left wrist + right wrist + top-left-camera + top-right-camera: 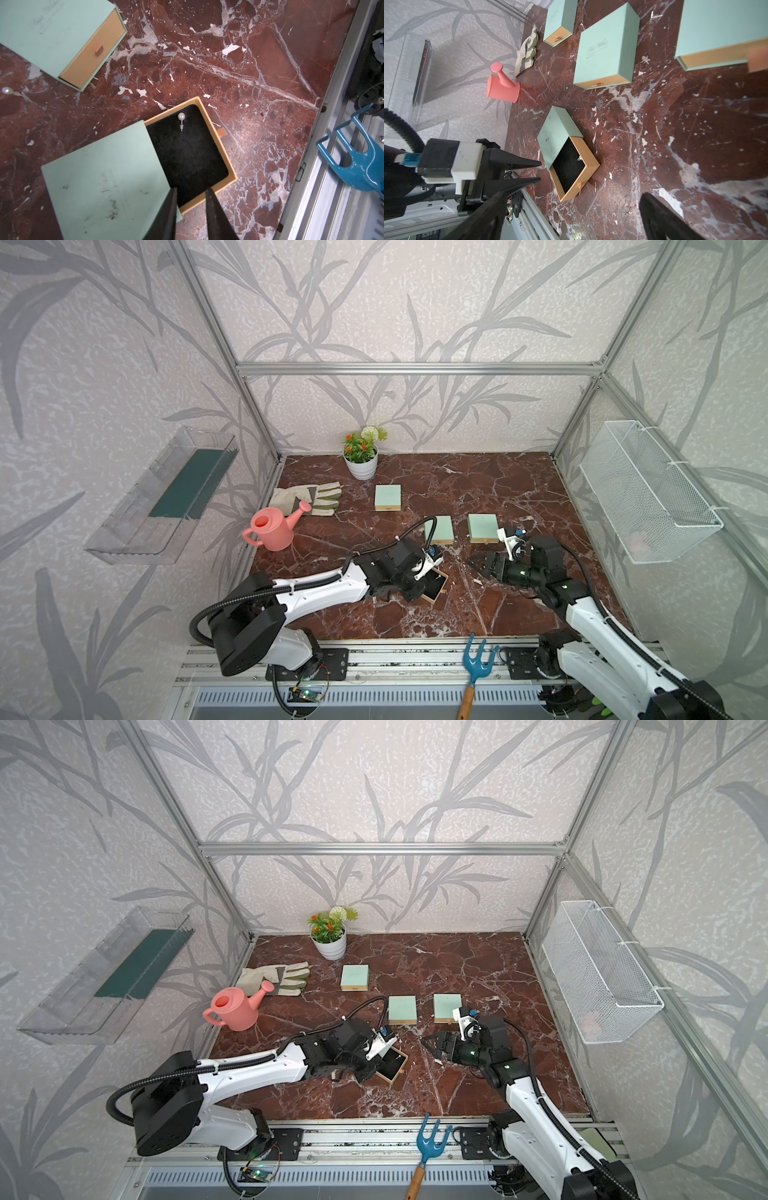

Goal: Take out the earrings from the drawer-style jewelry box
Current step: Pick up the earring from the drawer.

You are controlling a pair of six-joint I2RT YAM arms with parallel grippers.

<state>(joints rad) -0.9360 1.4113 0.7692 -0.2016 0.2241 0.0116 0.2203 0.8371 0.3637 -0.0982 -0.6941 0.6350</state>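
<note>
pearl stud earring (pixel 181 116) is lying near one corner of the black-lined tan cardboard drawer (pixel 187 155), pulled out of its mint-green box sleeve (pixel 108 176). the left gripper (pixel 191 190) is hovering over the drawer's other end, tips slightly parted, pinching nothing. i'd be lowering straight over the pearl and closing on the ball, not the thin post. a second pearl earring (pixel 7 90) is lying on the red marble tabletop (pixel 259 62). the right gripper (pixel 574 194) is hanging spread wide.
</note>
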